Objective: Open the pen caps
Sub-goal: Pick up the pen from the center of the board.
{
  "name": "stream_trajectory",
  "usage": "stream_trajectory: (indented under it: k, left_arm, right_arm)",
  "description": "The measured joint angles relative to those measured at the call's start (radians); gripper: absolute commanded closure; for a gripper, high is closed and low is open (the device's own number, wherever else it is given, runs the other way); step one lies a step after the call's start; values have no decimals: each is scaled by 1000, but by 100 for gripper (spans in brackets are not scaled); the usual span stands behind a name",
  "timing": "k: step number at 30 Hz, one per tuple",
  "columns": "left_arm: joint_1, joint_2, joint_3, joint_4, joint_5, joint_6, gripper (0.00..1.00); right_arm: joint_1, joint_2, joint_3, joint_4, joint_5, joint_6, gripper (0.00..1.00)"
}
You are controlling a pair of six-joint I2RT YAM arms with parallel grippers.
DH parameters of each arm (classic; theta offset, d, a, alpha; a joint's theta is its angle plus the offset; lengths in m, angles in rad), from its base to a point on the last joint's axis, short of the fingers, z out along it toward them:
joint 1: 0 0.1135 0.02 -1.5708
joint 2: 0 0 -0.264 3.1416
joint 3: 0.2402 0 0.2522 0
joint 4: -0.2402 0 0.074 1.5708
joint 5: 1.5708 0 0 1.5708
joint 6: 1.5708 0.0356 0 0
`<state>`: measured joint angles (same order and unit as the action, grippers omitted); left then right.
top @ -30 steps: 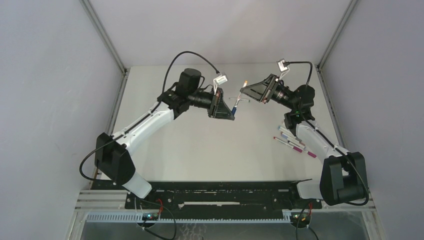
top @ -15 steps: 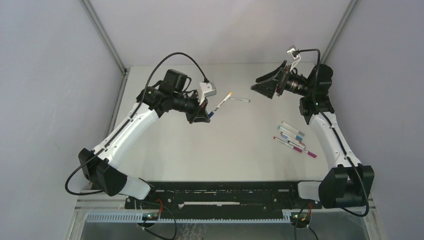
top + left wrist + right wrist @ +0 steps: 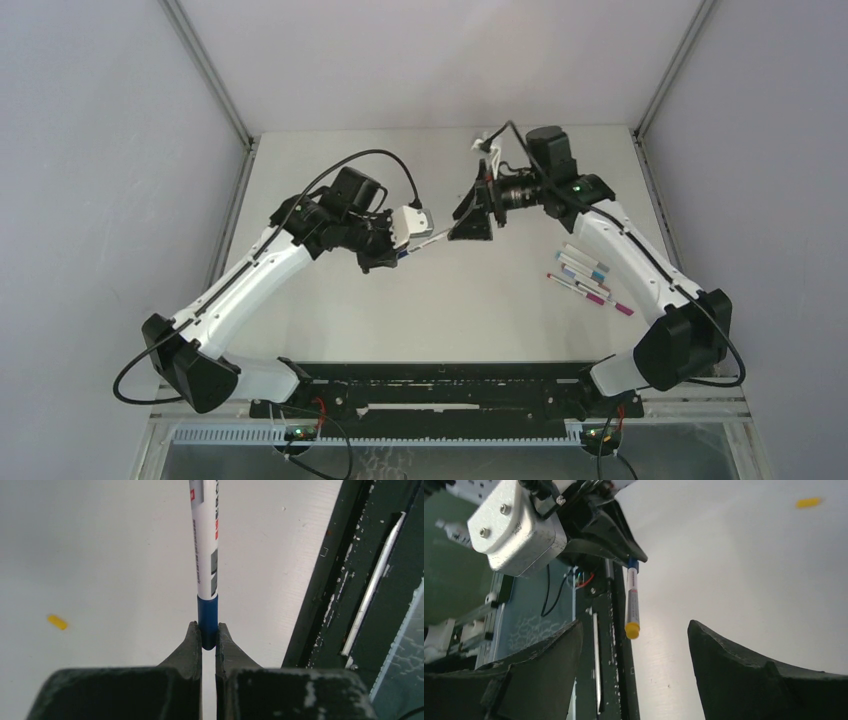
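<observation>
My left gripper [image 3: 208, 636] is shut on the blue end of a white-barrelled pen [image 3: 205, 545], which points straight away from it. In the top view that pen [image 3: 425, 243] runs from the left gripper [image 3: 398, 253] toward the right gripper [image 3: 468, 228] near the table's middle. In the right wrist view the pen's free end carries a yellow cap [image 3: 632, 630], which hangs between the wide-apart fingers [image 3: 549, 655] of my open right gripper [image 3: 635, 625] without touching either. A loose yellow cap [image 3: 57, 622] lies on the table, also seen from the right wrist at the upper right of the view.
A cluster of several white pens [image 3: 585, 278] with coloured ends lies at the right of the table [image 3: 330, 180], beside the right forearm. The black rail [image 3: 440, 385] with the arm bases runs along the near edge. Grey walls close in both sides.
The right gripper has opened wide and swung from the far right back to the pen's yellow end. The left arm has drawn the pen toward the near left.
</observation>
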<state>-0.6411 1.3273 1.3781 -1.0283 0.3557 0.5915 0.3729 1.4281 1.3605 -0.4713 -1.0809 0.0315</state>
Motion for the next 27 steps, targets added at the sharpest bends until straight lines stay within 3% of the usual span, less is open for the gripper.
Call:
stream_trajectory:
  k: [8, 20, 27]
  left_arm:
    - [-34, 36, 3, -95, 68, 48, 100]
    - [-57, 81, 27, -161, 114, 70, 100]
    - [-57, 81, 27, -165, 123, 74, 100]
  right_arm:
    - [110, 16, -10, -160, 3, -224, 31]
    - [156, 16, -53, -233, 7, -413, 42]
    - [179, 13, -105, -226, 24, -445, 55]
